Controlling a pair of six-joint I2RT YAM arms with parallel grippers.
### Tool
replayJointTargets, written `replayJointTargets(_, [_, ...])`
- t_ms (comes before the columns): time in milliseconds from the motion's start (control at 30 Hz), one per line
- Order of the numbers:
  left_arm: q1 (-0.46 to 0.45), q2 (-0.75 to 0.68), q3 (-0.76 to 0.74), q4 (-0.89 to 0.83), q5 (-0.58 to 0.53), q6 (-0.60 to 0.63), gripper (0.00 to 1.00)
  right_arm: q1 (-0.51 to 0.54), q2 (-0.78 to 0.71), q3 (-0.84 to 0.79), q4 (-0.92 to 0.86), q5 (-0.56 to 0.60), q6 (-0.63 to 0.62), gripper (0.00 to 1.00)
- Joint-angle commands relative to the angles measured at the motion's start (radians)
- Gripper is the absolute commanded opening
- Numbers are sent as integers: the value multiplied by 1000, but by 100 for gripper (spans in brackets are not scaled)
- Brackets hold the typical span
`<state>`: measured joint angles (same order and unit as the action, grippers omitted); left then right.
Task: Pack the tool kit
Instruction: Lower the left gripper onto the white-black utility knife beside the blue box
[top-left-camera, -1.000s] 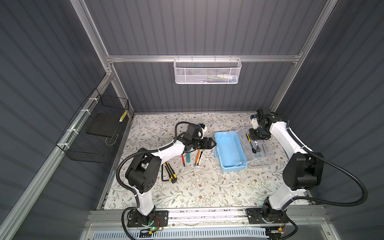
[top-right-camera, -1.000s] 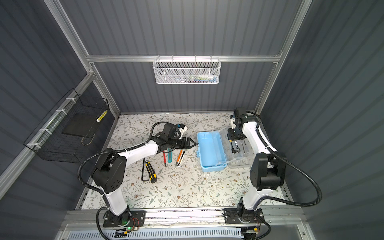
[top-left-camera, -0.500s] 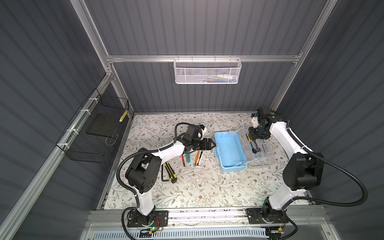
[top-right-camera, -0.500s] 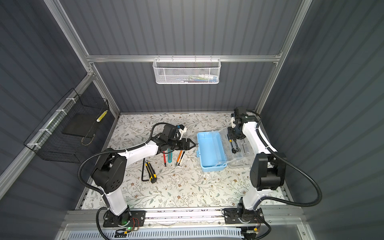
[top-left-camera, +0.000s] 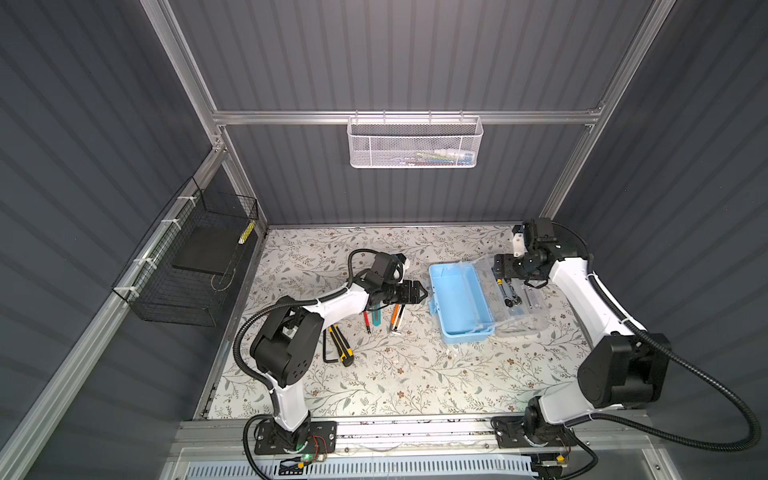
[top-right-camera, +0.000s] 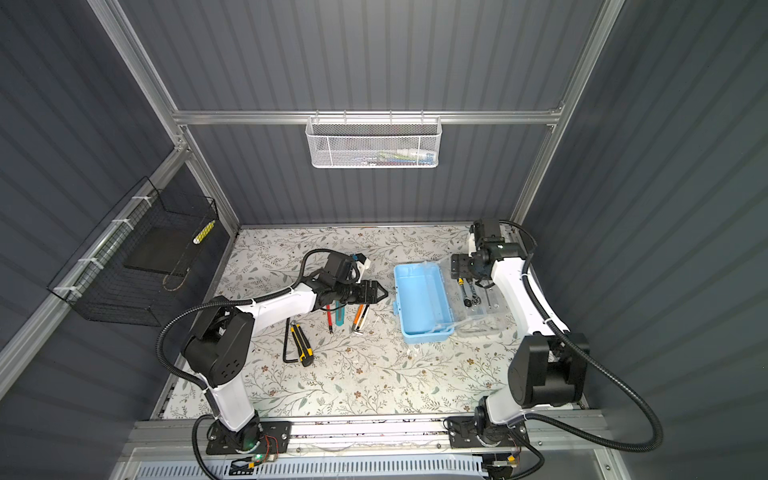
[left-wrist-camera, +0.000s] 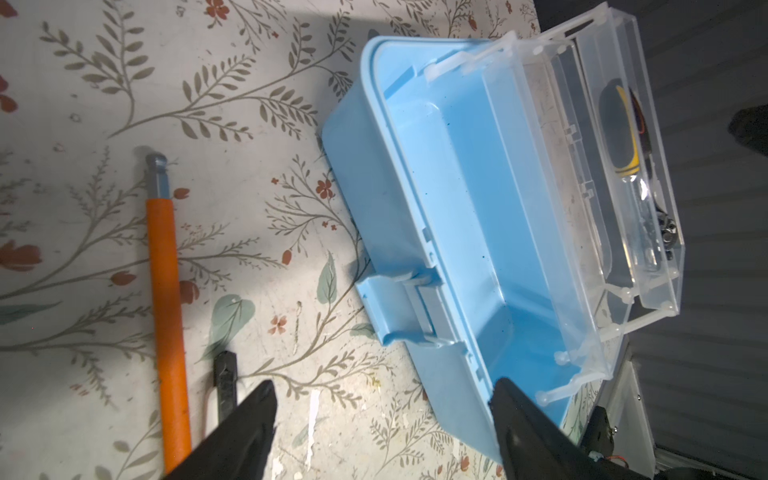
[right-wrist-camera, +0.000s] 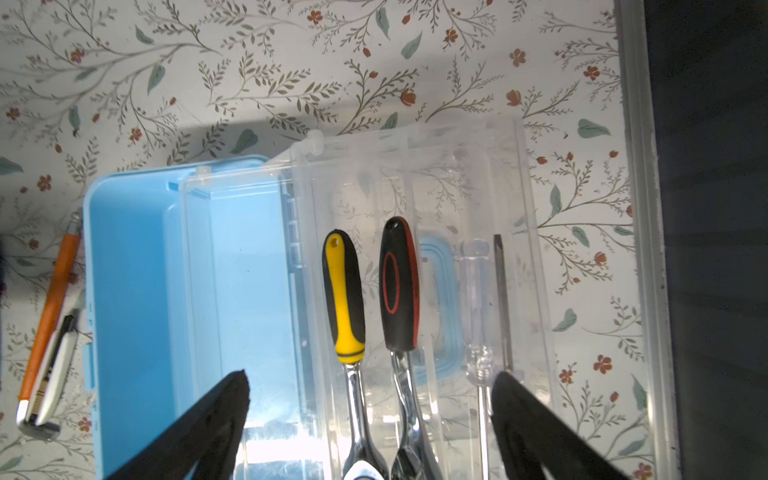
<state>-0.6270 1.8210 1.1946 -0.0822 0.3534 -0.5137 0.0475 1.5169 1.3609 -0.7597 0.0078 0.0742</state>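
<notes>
Dark grey walls (top-left-camera: 415, 54) with up-and-down stripes stand on three sides. Shiny silver bars (top-left-camera: 291, 117) run up the corners and across the back. A white basket (top-left-camera: 386, 145) hangs from the back bar. A black wire basket (top-left-camera: 174, 291) hangs on the left wall. The worktop (top-left-camera: 395, 382) is pale, with little leaves and red flowers, and it is brightly lit.

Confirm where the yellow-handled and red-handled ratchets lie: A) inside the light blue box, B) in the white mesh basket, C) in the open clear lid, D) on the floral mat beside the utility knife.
C: the yellow-handled ratchet and the red-handled ratchet lie side by side in the clear lid, folded open beside the light blue box, whose interior shows no tools.
</notes>
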Motion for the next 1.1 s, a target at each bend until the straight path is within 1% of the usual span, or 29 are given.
replayJointTargets(0, [8,-48,-25,-43,-49,23,83,3,-36,-25,37,-11,34,97])
replayJointTargets(67, [10,-55,-40,-51,-66,22,83,3,-54,-41,54,-15,45,99])
replayJointTargets(233, [20,-66,-59,-80,-119,14,83,3,-107,-93,91,-14,79,99])
replayJointTargets(367, [30,-71,-65,-102,-146,11,86,6,-144,-121,93,-26,113,99])
replayJointTargets(533, [36,-82,-68,-132,-189,16,94,12,-207,-184,133,-24,154,99])
replayJointTargets(600, [38,-83,-68,-137,-191,21,95,14,-220,-202,144,-30,167,99])
replayJointTargets(767, [38,-60,-42,-162,-165,49,95,27,-232,-222,155,-43,193,99])
replayJointTargets(900, [38,-55,-29,-218,-218,67,95,53,-232,-232,166,-37,212,98])
replayJointTargets(967, [37,-50,-16,-248,-234,91,92,68,-228,-235,171,-29,221,98])
replayJointTargets(1067, [35,-37,8,-283,-227,120,85,81,-223,-238,178,-27,238,98])
